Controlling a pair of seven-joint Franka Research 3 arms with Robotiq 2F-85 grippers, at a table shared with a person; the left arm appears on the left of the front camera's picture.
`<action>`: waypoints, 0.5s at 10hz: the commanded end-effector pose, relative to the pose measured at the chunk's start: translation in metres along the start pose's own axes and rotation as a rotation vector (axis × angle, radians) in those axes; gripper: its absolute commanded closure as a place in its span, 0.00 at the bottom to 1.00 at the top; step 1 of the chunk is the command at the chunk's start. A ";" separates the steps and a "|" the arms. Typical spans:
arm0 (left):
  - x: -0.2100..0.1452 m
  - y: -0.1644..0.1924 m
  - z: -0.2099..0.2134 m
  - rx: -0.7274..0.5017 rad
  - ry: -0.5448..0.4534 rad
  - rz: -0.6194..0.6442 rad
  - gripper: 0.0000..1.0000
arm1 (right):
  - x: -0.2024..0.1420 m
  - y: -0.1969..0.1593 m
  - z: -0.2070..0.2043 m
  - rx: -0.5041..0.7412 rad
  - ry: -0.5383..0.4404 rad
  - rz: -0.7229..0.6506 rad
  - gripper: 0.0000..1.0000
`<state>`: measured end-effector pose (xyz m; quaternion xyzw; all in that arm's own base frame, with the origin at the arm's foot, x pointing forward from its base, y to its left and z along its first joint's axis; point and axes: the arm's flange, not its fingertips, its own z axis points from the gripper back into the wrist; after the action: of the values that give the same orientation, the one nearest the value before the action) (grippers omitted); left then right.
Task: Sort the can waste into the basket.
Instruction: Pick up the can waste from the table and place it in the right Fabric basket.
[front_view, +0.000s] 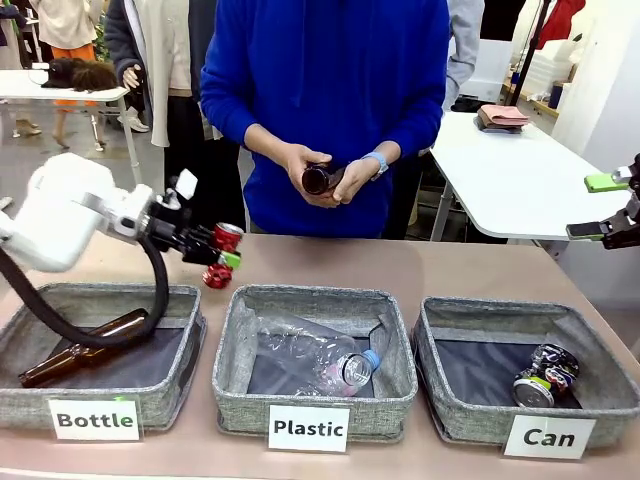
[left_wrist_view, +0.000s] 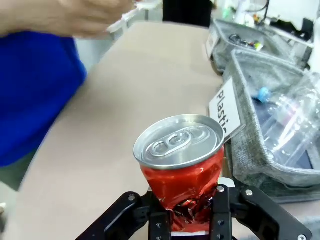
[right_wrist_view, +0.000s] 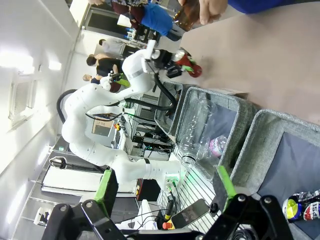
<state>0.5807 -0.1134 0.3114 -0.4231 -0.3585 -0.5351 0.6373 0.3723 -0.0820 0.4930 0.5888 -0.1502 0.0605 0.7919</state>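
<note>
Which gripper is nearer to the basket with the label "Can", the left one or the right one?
Right. The right gripper, open, hangs up beyond the Can basket's far right corner. The left gripper, shut on the red can, is near the Bottle basket's far right corner.

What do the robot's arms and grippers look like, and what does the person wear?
The left arm is white and rounded, with a thick black cable. The left gripper and right gripper are black with green pads. The person wears blue sleeves and a light blue wristband.

Tabletop (front_view: 430, 265) bare, passable beyond Plastic basket (front_view: 240, 408) toward Can basket (front_view: 468, 420); person's hands (front_view: 300, 163) over far edge.
</note>
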 end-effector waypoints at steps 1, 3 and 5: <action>0.023 -0.035 0.062 0.014 -0.038 -0.036 1.00 | 0.000 0.000 0.004 0.002 0.013 0.020 0.00; 0.046 -0.083 0.134 0.038 0.000 -0.049 1.00 | 0.000 0.000 0.004 0.002 0.013 0.020 0.00; 0.054 -0.146 0.195 0.064 0.116 -0.080 1.00 | 0.000 0.000 0.004 0.002 0.013 0.020 0.00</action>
<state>0.4770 0.0269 0.4459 -0.3738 -0.3731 -0.5576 0.6404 0.3725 -0.0821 0.4933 0.5887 -0.1504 0.0606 0.7919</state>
